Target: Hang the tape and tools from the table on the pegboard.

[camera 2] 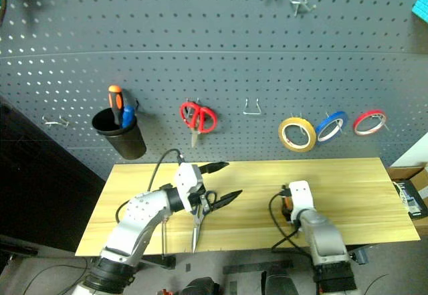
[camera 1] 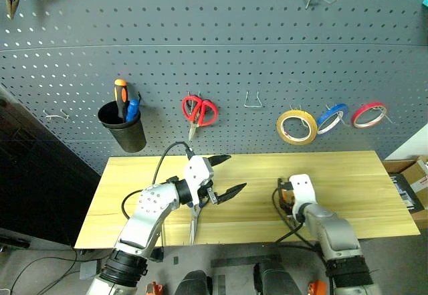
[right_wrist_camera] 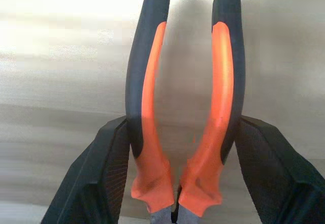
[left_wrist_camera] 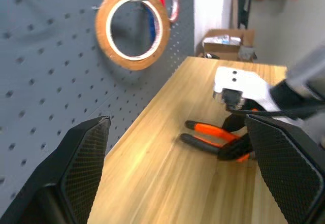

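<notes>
While the pliers lie flat on the wood, the scene from left to right reads:
Cup: a black cup point(camera 1: 123, 126) hangs on the pegboard point(camera 1: 221, 47) at the left, holding an orange-and-black handle and a blue one.
Left gripper: the left gripper point(camera 1: 223, 174) is raised over the table point(camera 1: 348, 174) left of centre, its two black fingers spread wide with nothing between them.
Scissors: dark-handled scissors point(camera 1: 194, 220) lie on the table under the left arm, blades toward the near edge.
Red scissors: red-handled scissors point(camera 1: 198, 112) hang on the board above the left gripper.
Tape: the yellowish tape roll point(camera 1: 296, 126) hangs on a hook, beside a blue roll point(camera 1: 332, 117) and a red roll point(camera 1: 369, 114).
Pliers: the orange-and-black pliers point(right_wrist_camera: 185, 107) lie on the table right of centre.
Right gripper: the right gripper point(right_wrist_camera: 177, 176) has one finger against the outside of each pliers handle, grasping them.
</notes>
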Robot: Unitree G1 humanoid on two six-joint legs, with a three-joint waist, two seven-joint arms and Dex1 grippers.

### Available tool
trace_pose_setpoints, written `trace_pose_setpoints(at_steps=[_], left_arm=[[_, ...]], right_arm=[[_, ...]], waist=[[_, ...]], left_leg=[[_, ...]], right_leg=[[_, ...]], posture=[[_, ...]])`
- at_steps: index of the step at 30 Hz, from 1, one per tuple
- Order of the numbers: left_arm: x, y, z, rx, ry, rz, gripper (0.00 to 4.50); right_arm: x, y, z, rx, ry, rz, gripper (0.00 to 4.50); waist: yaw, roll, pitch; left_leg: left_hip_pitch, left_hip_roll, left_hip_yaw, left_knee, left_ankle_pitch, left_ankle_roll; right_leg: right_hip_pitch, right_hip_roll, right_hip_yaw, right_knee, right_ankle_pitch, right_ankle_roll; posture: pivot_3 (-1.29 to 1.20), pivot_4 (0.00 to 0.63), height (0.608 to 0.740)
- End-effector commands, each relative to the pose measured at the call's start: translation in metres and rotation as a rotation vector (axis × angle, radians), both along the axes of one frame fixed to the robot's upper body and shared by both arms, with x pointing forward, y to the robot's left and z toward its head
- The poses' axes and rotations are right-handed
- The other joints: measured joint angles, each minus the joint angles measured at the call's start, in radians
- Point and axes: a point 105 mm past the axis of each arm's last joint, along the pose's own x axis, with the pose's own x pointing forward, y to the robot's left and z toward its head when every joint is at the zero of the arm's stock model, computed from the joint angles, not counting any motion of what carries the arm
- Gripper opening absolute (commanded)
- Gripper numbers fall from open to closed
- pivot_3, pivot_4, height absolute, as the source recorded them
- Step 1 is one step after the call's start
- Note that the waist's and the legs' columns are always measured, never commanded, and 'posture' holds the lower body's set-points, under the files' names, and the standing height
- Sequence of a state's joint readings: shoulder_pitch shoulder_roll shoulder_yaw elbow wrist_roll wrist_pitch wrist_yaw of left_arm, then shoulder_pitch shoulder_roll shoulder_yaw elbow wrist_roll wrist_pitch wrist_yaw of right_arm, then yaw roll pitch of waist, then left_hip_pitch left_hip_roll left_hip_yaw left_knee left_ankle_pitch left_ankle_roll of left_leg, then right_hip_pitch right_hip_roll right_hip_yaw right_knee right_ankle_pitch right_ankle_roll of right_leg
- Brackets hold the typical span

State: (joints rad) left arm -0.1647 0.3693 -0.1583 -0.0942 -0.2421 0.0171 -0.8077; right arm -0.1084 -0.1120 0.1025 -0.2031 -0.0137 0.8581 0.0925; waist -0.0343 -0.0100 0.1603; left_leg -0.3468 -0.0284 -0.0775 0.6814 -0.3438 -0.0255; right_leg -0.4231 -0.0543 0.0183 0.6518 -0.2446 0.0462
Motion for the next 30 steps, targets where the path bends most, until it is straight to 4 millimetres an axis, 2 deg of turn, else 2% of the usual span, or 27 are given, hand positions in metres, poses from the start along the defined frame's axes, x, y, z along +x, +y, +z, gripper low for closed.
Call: trace_pose_setpoints(at_steps=[1, 5, 6, 11, 14, 17, 21, 25, 30], left_arm=[[0.002, 0.016, 0.020, -0.098, -0.039, 0.100, 4.50], [0.003, 0.032, 0.022, -0.181, -0.002, 0.212, 4.50], [0.002, 0.034, 0.021, -0.190, 0.006, 0.224, 4.50], [-0.001, 0.027, 0.025, -0.205, -0.002, 0.185, 4.50], [0.001, 0.021, 0.032, -0.195, -0.039, 0.161, 4.50], [0.003, 0.018, 0.036, -0.199, -0.050, 0.151, 4.50], [0.004, 0.006, 0.041, -0.212, -0.067, 0.124, 4.50], [0.007, 0.002, 0.044, -0.221, -0.073, 0.122, 4.50], [0.010, -0.001, 0.048, -0.230, -0.083, 0.124, 4.50]], right_arm=[[0.004, 0.040, 0.087, 0.022, -0.395, 0.083, 2.82], [0.001, 0.068, 0.165, 0.027, -0.738, 0.132, 2.82], [0.001, 0.071, 0.179, 0.015, -0.800, 0.142, 2.82], [0.009, 0.085, 0.229, 0.017, -0.992, 0.180, 2.82], [0.019, 0.094, 0.265, 0.031, -1.108, 0.208, 2.82], [0.028, 0.097, 0.279, 0.037, -1.157, 0.215, 2.82], [0.057, 0.094, 0.291, 0.006, -1.221, 0.193, 2.82], [0.076, 0.090, 0.286, -0.002, -1.235, 0.175, 2.82], [0.095, 0.082, 0.265, -0.055, -1.221, 0.144, 2.82]], waist=[[0.000, 0.000, 0.000], [0.002, 0.000, 0.000], [0.002, 0.000, 0.000], [0.005, 0.000, 0.000], [0.003, 0.000, 0.000], [0.003, 0.000, 0.000], [0.002, 0.000, 0.000], [0.003, 0.000, 0.000], [0.003, 0.000, 0.000]], left_leg=[[0.000, 0.000, -0.001, 0.000, 0.000, 0.000], [0.000, 0.000, -0.002, 0.000, 0.000, 0.000], [0.000, -0.001, -0.002, 0.000, 0.000, 0.000], [0.000, -0.001, -0.003, 0.000, 0.000, -0.001], [0.000, -0.001, -0.002, -0.001, 0.000, -0.001], [0.000, -0.001, -0.003, -0.001, 0.000, -0.001], [0.000, -0.001, -0.001, -0.002, 0.000, -0.001], [0.000, -0.001, -0.001, -0.002, 0.000, -0.001], [-0.001, -0.001, 0.000, -0.002, 0.000, -0.001]], right_leg=[[0.000, 0.000, 0.000, 0.000, 0.000, 0.000], [0.000, 0.000, -0.002, -0.001, 0.000, 0.000], [0.001, 0.000, -0.001, -0.001, 0.000, 0.000], [0.001, 0.000, -0.003, -0.002, 0.000, 0.000], [0.001, 0.000, -0.002, -0.003, 0.000, 0.000], [0.000, 0.000, -0.003, -0.002, 0.000, 0.000], [0.000, 0.000, -0.002, -0.003, 0.000, 0.000], [0.000, 0.000, -0.002, -0.003, 0.000, 0.000], [-0.001, 0.000, -0.001, -0.003, 0.000, 0.000]], posture=[[-0.02, 0.159, 0.740], [-0.01, 0.162, 0.740], [-0.01, 0.162, 0.740], [-0.01, 0.159, 0.740], [0.01, 0.155, 0.740], [0.01, 0.154, 0.740], [0.03, 0.149, 0.740], [0.04, 0.147, 0.740], [0.05, 0.148, 0.740]])
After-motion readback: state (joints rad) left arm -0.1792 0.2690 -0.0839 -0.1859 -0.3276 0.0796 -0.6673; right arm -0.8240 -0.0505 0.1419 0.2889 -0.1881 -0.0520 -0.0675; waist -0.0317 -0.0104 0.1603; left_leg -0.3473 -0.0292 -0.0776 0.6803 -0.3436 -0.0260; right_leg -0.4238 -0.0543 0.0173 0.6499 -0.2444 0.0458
